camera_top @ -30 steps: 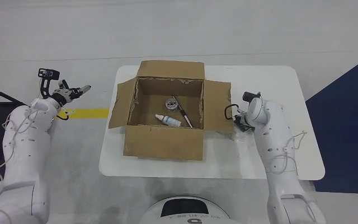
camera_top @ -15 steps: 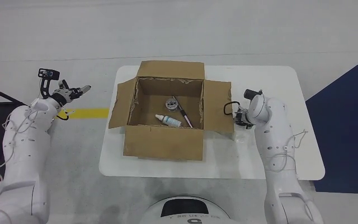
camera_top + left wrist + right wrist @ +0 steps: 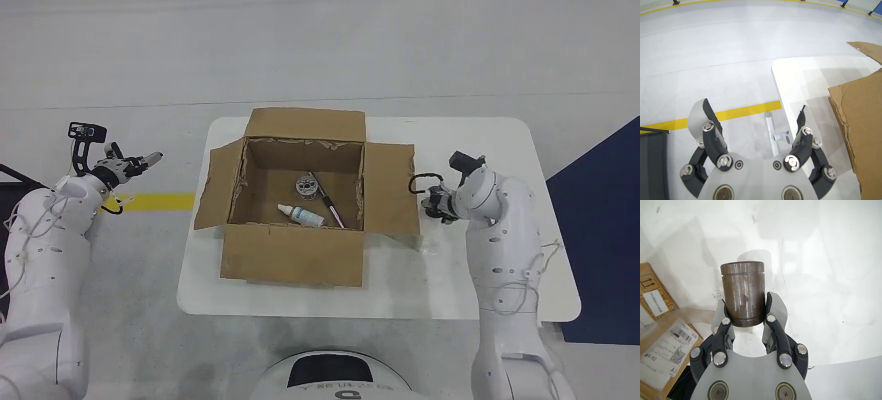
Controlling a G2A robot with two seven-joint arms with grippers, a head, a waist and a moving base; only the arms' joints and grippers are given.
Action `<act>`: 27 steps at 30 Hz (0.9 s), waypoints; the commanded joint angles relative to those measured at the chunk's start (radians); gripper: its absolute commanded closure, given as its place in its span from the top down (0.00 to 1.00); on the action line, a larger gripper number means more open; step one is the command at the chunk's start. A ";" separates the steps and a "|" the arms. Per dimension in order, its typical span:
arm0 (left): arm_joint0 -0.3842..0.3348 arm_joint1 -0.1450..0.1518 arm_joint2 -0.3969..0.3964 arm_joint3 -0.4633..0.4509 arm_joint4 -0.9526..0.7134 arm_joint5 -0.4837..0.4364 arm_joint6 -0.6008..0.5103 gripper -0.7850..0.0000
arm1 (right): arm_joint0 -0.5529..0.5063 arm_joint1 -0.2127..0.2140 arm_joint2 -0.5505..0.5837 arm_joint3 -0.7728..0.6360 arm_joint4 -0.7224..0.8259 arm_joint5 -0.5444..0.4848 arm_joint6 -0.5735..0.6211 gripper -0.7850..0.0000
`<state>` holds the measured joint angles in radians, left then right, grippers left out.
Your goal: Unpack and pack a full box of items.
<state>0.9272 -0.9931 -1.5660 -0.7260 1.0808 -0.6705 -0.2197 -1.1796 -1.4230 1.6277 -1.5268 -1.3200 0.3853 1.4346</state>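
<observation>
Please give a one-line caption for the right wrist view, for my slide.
The right gripper grips a dark metal cylinder over the white table, beside a cardboard box.

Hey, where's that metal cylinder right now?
The metal cylinder is clamped in the right claw, over the white table. In the top view that puts it just past the right flap of the cardboard box.
</observation>
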 commanded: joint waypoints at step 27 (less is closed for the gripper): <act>0.000 0.000 0.000 0.000 0.000 0.000 0.000 1.00 | -0.290 0.009 0.158 -0.471 0.681 -0.294 -0.397 0.00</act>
<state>0.9272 -0.9931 -1.5660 -0.7260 1.0808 -0.6705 -0.2197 -1.4831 -1.4150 1.8175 -1.9856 -0.6259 0.1021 1.0299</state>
